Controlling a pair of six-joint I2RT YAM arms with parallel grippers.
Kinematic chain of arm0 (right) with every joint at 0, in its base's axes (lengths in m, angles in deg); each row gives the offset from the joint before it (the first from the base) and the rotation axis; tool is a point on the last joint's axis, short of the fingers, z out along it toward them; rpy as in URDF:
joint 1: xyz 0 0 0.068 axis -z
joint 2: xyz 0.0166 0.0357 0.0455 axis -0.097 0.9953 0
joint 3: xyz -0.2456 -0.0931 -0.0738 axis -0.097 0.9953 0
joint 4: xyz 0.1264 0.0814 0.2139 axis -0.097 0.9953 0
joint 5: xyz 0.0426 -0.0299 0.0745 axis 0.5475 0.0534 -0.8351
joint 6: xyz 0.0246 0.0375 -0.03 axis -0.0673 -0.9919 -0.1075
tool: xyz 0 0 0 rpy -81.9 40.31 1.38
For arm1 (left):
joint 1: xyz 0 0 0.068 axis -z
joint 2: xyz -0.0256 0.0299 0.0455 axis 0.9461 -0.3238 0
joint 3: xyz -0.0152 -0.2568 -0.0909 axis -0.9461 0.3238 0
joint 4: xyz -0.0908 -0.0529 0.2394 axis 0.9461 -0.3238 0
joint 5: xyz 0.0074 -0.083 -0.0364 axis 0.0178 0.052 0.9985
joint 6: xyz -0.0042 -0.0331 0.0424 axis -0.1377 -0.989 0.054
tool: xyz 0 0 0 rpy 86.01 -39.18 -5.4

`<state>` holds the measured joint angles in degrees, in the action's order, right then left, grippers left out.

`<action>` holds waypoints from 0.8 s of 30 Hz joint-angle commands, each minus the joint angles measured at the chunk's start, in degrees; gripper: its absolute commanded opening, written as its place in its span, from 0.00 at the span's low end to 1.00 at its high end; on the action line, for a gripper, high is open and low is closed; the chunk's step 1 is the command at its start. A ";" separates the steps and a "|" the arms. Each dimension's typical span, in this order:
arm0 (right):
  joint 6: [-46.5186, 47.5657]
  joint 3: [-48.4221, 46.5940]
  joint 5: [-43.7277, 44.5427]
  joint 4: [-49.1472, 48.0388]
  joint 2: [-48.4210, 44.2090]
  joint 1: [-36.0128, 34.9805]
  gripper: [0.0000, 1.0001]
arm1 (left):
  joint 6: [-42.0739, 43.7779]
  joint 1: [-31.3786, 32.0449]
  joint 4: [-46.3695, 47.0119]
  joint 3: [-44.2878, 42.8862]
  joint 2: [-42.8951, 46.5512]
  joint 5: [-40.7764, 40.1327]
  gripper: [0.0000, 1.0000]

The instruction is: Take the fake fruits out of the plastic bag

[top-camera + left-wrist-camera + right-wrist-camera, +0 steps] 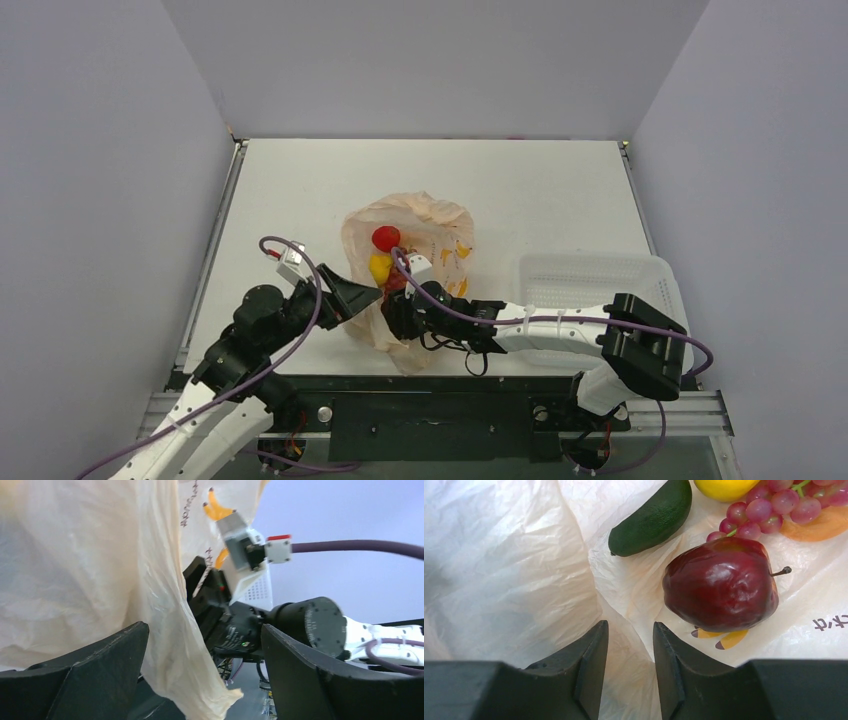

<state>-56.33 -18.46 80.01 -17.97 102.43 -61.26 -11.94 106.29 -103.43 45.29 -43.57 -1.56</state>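
Note:
The plastic bag, pale peach with yellow bananas, lies mid-table with its mouth towards me. A red ball and a small yellow piece show in it. In the right wrist view the bag holds a dark maroon apple, a green avocado, red berries and the yellow piece. My right gripper is inside the bag, jaws narrowly apart with nothing between them, just left of the apple. My left gripper is wide open at the bag's left edge, with bag plastic hanging between its jaws.
A white perforated tray stands at the right, partly under my right arm. Grey walls close the table on three sides. The two grippers are close together at the bag's near end.

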 commanded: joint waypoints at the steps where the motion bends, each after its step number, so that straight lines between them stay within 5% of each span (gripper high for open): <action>1: -1.74 -0.08 -0.31 -3.84 -0.77 -0.41 0.35 | 1.35 0.29 4.01 -3.08 -5.07 0.68 0.79; 4: -2.06 0.24 0.72 -3.46 -1.60 -0.41 0.35 | 2.19 0.28 4.86 -2.20 -7.54 0.67 0.64; 9: -2.22 0.55 3.82 -1.33 -2.53 0.48 0.34 | 5.85 0.31 -6.74 -2.35 -6.30 -3.55 0.30; 15: -3.26 4.98 10.86 -4.08 -2.96 2.78 0.30 | 9.93 0.42 -19.09 -2.39 -8.52 -2.20 0.02; 24: 1.90 5.54 11.24 -4.44 -1.98 7.93 0.31 | 13.47 4.83 -24.93 -0.58 -15.53 -4.03 0.00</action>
<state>-58.21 -10.38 88.80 -20.48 101.73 -55.16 -0.72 108.58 -125.70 44.04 -55.76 -4.67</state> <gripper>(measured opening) 0.297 0.004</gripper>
